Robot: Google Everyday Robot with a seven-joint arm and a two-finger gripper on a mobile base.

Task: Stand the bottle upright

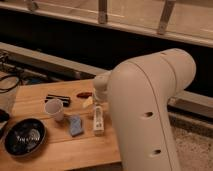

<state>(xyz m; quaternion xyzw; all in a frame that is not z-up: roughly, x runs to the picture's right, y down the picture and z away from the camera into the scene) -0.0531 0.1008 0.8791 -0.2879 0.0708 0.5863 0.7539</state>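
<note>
On the pale wooden worktop (60, 150) a white paper cup (54, 108) stood upright, with a flat black bar (57, 98) just behind it and a small blue packet (75, 125) lying near its right side. A round black bowl (24, 136) sat at the front left corner. A dark red oval object (84, 93) lay further back, just beside the pincer (98, 100), which hung low over the worktop.
</note>
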